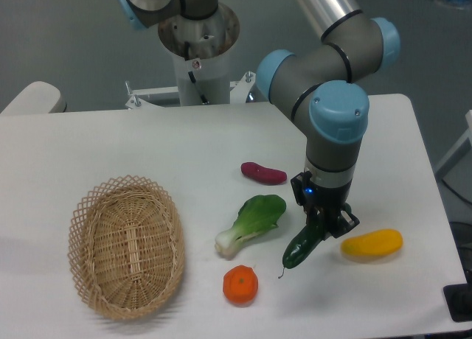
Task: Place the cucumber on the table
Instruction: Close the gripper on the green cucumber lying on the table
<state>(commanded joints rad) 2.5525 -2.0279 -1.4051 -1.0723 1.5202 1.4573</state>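
The cucumber (pixel 299 250) is dark green and glossy, tilted, with a thin stem tail pointing down to the left. Its lower end is well above the white table (pixel 147 147). My gripper (pixel 323 222) points down at the front right and is shut on the cucumber's upper end. The fingers hide that end.
A yellow vegetable (pixel 372 243) lies just right of the gripper. A bok choy (pixel 252 221) lies to the left, an orange fruit (pixel 240 285) at the front, a dark red piece (pixel 263 173) behind. A wicker basket (pixel 127 245) stands at the front left.
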